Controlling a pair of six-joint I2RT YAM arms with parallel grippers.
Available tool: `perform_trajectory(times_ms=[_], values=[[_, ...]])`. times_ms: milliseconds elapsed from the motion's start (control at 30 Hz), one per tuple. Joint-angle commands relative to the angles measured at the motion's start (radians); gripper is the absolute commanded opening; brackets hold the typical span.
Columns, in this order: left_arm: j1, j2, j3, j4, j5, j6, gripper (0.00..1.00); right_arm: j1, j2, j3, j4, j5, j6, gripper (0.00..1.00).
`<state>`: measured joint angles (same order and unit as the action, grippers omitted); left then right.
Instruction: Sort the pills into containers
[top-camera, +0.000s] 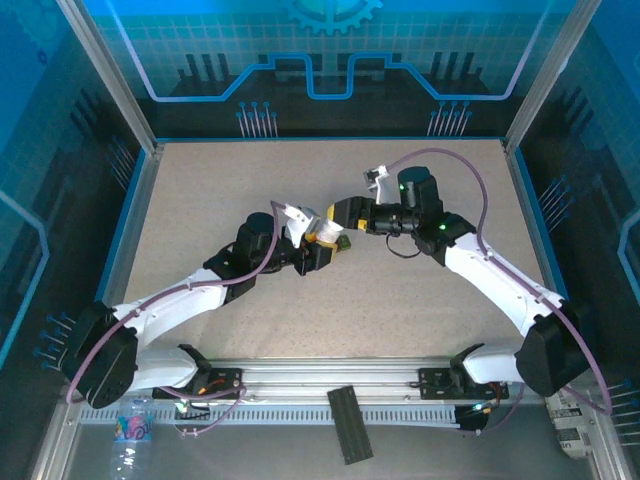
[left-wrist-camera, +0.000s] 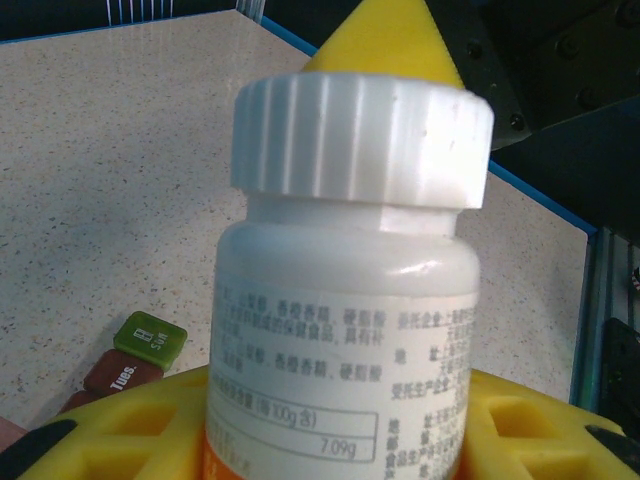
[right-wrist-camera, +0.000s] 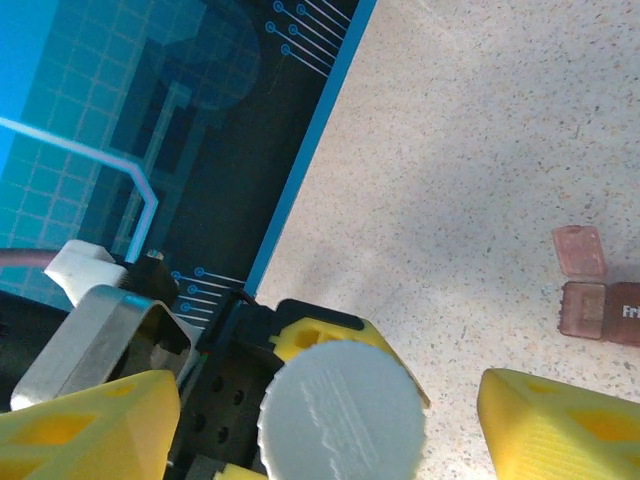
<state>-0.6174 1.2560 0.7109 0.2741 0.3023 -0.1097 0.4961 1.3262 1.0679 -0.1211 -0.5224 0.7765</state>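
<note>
While clamped at a tilt, bottle (left-wrist-camera: 340, 330): white plastic cylinder with a printed label and a ribbed white cap (left-wrist-camera: 360, 130); it is mid-table in the top view.
Left gripper (left-wrist-camera: 330, 450): closed on the bottle's lower body, yellow fingers (left-wrist-camera: 120, 440) on either side.
Right gripper (right-wrist-camera: 330, 430): spread wide, its yellow fingers flanking the cap with a gap on both sides.
Containers (left-wrist-camera: 135, 355): flat on the table, just left of the bottle in the left wrist view.
Containers, axis: diagonal from the lower left corner, green end pointing up and right.
Containers, make: glossy square lids with rounded corners; the dark red one reads "Tues.", the green one "Sun".
Table (left-wrist-camera: 100, 150): pale, speckled, matte.
</note>
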Motion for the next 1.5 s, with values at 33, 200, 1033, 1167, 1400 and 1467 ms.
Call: perform_trajectory(times_ms=[33,200,1033,1167,1400,1467], values=[[0.005,0.011,0.015,0.022,-0.006,0.005,0.0,0.037,0.021,0.04,-0.028,0.021,0.025,0.74],[0.005,0.011,0.019,0.022,-0.006,0.005,0.0,0.045,0.03,0.033,-0.025,0.018,0.015,0.6],[0.004,-0.021,0.008,0.022,0.05,-0.025,0.0,-0.119,-0.013,-0.137,0.22,-0.386,-0.254,0.75],[0.004,-0.013,0.008,0.015,0.024,-0.009,0.0,-0.129,-0.066,-0.137,0.198,-0.269,-0.134,0.81],[0.005,0.002,0.012,0.015,0.017,0.003,0.0,-0.11,-0.081,-0.1,0.058,-0.058,0.031,0.79],[0.004,0.003,0.015,0.016,0.017,0.005,0.0,-0.093,-0.076,-0.084,0.018,-0.013,0.038,0.78]])
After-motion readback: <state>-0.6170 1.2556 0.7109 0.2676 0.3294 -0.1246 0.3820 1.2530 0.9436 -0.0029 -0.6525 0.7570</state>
